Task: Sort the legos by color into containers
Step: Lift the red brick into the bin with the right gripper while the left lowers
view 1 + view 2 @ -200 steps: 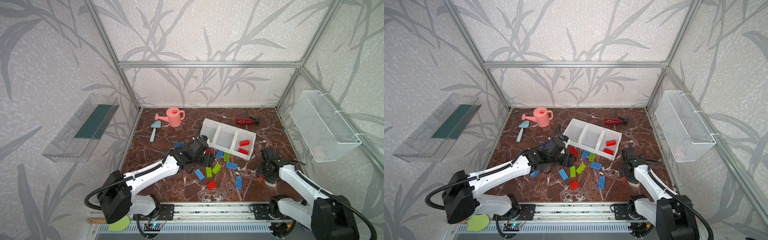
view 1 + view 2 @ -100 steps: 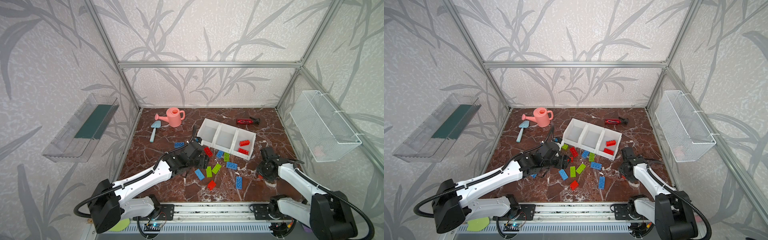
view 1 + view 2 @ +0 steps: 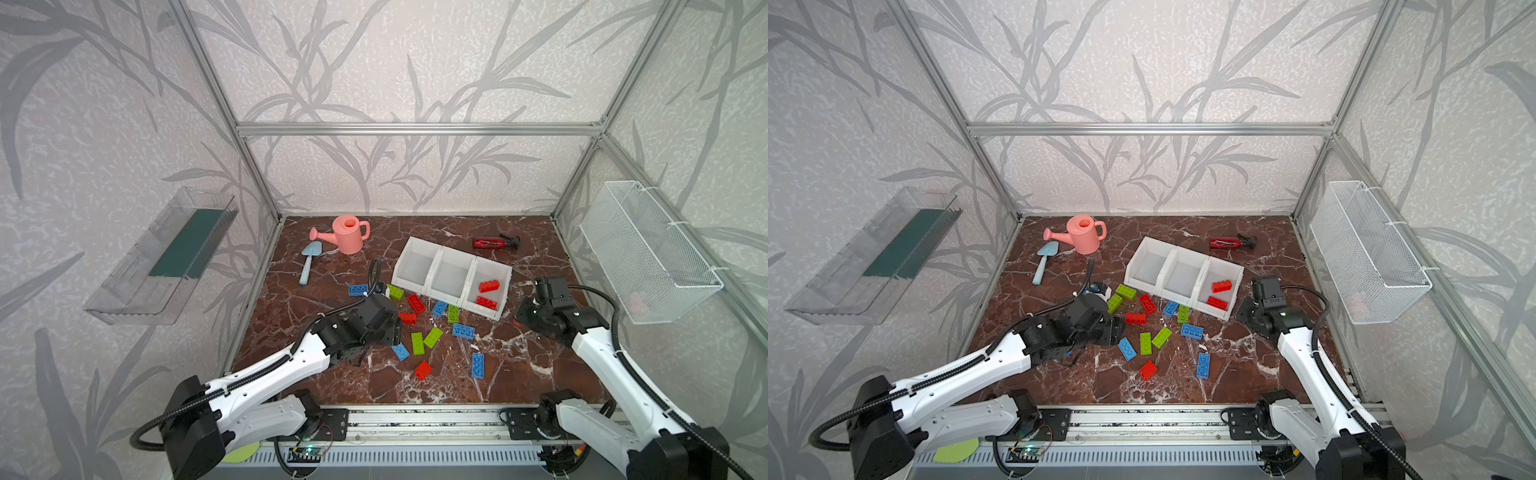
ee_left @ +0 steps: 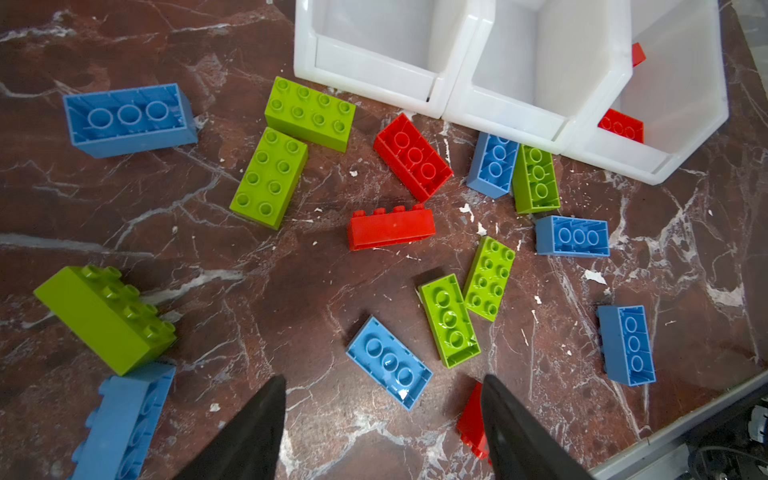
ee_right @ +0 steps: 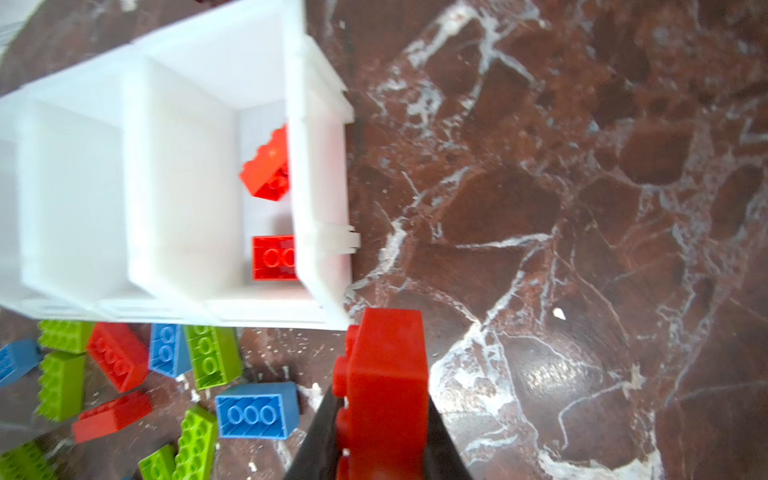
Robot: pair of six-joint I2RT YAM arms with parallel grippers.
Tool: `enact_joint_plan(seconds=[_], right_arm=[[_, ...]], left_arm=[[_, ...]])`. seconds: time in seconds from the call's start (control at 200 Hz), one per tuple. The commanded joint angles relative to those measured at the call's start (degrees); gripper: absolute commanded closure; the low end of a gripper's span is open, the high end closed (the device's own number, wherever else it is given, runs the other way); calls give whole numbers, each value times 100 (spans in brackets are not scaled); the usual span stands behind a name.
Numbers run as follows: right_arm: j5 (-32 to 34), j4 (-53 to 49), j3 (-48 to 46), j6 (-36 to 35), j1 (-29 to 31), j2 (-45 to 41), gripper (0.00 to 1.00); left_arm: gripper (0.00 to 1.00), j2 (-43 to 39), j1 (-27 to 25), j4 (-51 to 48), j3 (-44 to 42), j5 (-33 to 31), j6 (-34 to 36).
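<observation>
Red, blue and lime green legos lie scattered on the marble floor in front of the three joined white containers. The right-hand container holds two red bricks; the two beside it look empty. My right gripper is shut on a red lego, just off that container's front corner. My left gripper is open and holds nothing. It hangs low over the floor at the left of the pile, beside an upturned blue brick.
A pink watering can and a blue trowel lie at the back left. A dark red spray bottle lies behind the containers. A wire mesh basket hangs on the right wall, a clear tray on the left wall.
My left arm has drawn back from the containers toward the front left, uncovering green bricks. My right gripper has closed on the red lego.
</observation>
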Motion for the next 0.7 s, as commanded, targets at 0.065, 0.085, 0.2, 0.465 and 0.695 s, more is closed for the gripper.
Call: enact_joint_plan(seconds=[0.065, 0.085, 0.2, 0.465, 0.695], right_arm=[[-686, -91, 824, -524, -17, 541, 89], [-728, -79, 896, -525, -12, 645, 89], [-840, 36, 1240, -551, 20, 1134, 89], [-1197, 575, 1813, -530, 63, 2155, 87], [-1352, 909, 2160, -554, 85, 2913, 85]], left_arm=[[21, -220, -13, -106, -328, -266, -371], [20, -242, -8, -86, -364, -266, -391], [15, -254, -8, -52, -450, -300, -455], [6, -160, -12, -143, -516, -208, -464], [6, -257, 2, -197, -591, -144, -482]])
